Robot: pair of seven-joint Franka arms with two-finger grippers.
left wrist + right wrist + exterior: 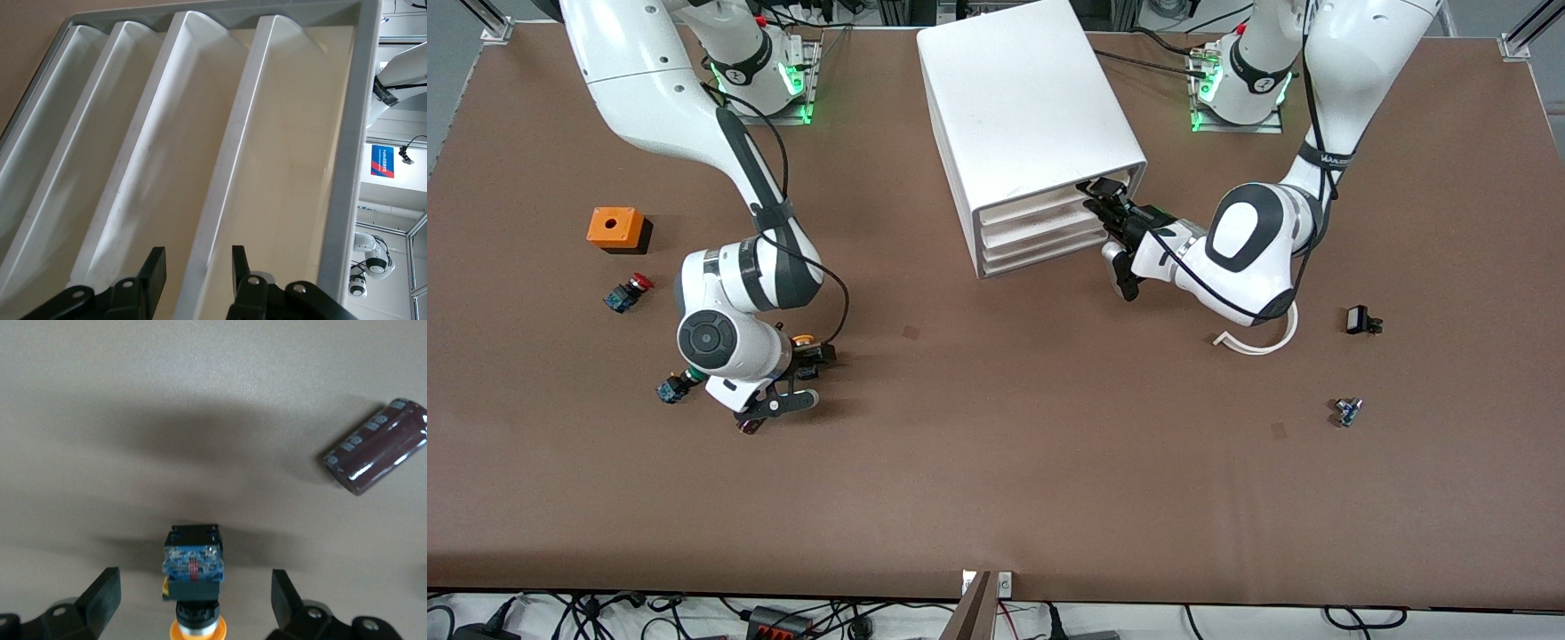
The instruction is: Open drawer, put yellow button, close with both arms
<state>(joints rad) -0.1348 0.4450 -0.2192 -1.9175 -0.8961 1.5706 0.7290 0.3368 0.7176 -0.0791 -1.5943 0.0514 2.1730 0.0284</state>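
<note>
The white cabinet [1023, 89] stands in the middle of the table near the arms' bases. Its topmost drawer [1040, 206] sits pushed in. My left gripper [1100, 197] is at that drawer's front corner. In the left wrist view it [198, 257] is open, and its fingers straddle a drawer's front lip [227, 167] without closing on it. The yellow button [805, 342] lies on the table toward the right arm's end. My right gripper [811, 378] is low over it. In the right wrist view the gripper [195, 577] is open, with the button [192, 563] lying between its fingers, untouched.
A maroon capacitor [747, 427] lies beside the right gripper and also shows in the right wrist view [375, 447]. A green-capped button [671, 387], a red-capped button [630, 292] and an orange box [615, 228] lie nearby. A white curved strip [1258, 342] and two small dark parts [1360, 320] [1347, 411] lie toward the left arm's end.
</note>
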